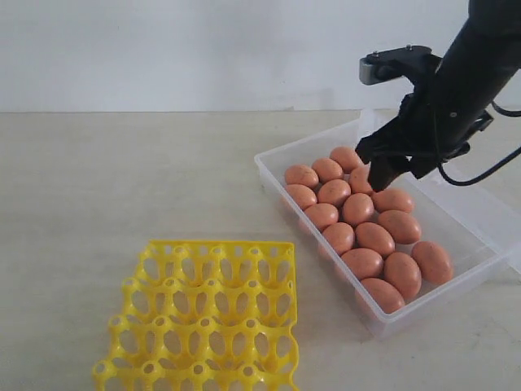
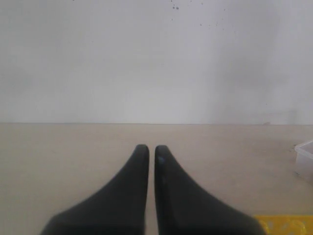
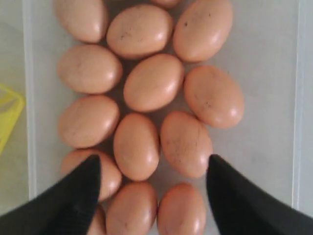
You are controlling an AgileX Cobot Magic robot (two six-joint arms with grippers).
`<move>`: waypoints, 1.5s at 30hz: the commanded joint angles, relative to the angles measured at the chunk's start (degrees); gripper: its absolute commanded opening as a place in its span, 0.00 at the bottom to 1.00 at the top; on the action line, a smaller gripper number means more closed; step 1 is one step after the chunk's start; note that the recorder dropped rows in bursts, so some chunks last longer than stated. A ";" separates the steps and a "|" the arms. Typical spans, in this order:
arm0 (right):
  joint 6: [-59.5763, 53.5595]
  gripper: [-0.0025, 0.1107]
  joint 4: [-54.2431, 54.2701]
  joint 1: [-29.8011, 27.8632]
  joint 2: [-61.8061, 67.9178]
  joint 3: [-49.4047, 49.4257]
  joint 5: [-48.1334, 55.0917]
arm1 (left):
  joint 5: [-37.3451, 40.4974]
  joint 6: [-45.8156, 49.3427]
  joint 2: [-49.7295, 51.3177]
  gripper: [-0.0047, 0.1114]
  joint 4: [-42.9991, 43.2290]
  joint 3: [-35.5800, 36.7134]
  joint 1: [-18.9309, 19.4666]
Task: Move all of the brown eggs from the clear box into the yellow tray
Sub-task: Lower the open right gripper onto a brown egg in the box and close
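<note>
Over a beige table (image 1: 122,179), white wall (image 1: 163,49) behind, right hand (image 3: 152,164) spreads above eggs (image 1: 358,209), left hand (image 2: 151,149) pressed together.

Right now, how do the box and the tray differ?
The box is clear and holds the eggs; the tray is yellow, its visible cups empty. The box is smooth-walled; the tray is a grid of cups. Both sit on the table.

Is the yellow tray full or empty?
Empty: no cup of the tray in view holds an egg; the eggs all sit in the box.
</note>
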 commanded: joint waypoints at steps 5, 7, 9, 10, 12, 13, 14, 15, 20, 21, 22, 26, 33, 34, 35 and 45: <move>4.23 0.60 3.69 -0.04 6.56 -1.19 -15.90 | -0.88 -0.37 -0.23 0.08 -0.20 -0.19 0.08; 4.80 0.60 3.69 -0.04 7.52 -1.19 -18.13 | -0.88 -0.37 -0.23 0.08 -0.20 -0.19 0.08; 6.39 0.60 3.69 -0.04 8.40 -1.19 -21.03 | -0.88 -0.37 -0.23 0.08 -0.20 -0.19 0.08; 7.52 0.60 3.69 -0.04 8.88 -1.19 -22.81 | -0.88 -0.37 -0.23 0.08 -0.20 -0.19 0.08; 10.33 0.60 3.69 -0.04 9.72 -1.19 -25.25 | -0.88 -0.37 -0.23 0.08 -0.20 -0.19 0.08; 12.07 0.60 3.69 -0.04 10.00 -1.19 -25.47 | -0.88 -0.37 -0.23 0.08 -0.20 -0.19 0.08; 13.27 0.60 3.69 -0.04 10.14 -1.19 -25.47 | -0.88 -0.37 -0.23 0.08 -0.20 -0.19 0.08; 14.14 0.60 3.69 -0.04 10.43 -1.19 -25.02 | -0.88 -0.37 -0.23 0.08 -0.20 -0.19 0.08; 15.64 0.60 3.69 -0.16 11.80 -1.19 -25.63 | -0.88 -0.37 -0.23 0.08 -0.20 -0.19 0.08; 16.89 0.60 3.69 -0.25 12.33 -1.19 -26.05 | -0.88 -0.37 -0.23 0.08 -0.20 -0.19 0.08; 17.98 0.60 3.69 -0.36 12.85 -1.19 -26.57 | -0.88 -0.37 -0.23 0.08 -0.20 -0.19 0.08; 18.99 0.60 3.92 -0.29 14.95 -1.19 -27.40 | -0.77 -0.37 -0.23 0.08 -0.20 -0.19 0.08; 19.12 0.60 3.92 -0.29 16.04 -1.19 -29.58 | -0.77 -0.37 -0.23 0.08 -0.20 -0.19 0.08; 19.22 0.60 3.92 -0.29 16.04 -1.19 -30.32 | -0.77 -0.37 -0.23 0.08 -0.20 -0.19 0.08; 19.65 0.60 3.92 -0.29 16.12 -1.19 -30.76 | -0.77 -0.37 -0.23 0.08 -0.20 -0.19 0.08; 21.93 0.48 3.92 -0.29 17.36 -1.19 -30.40 | -0.77 -0.37 -0.23 0.08 -0.20 -0.19 0.08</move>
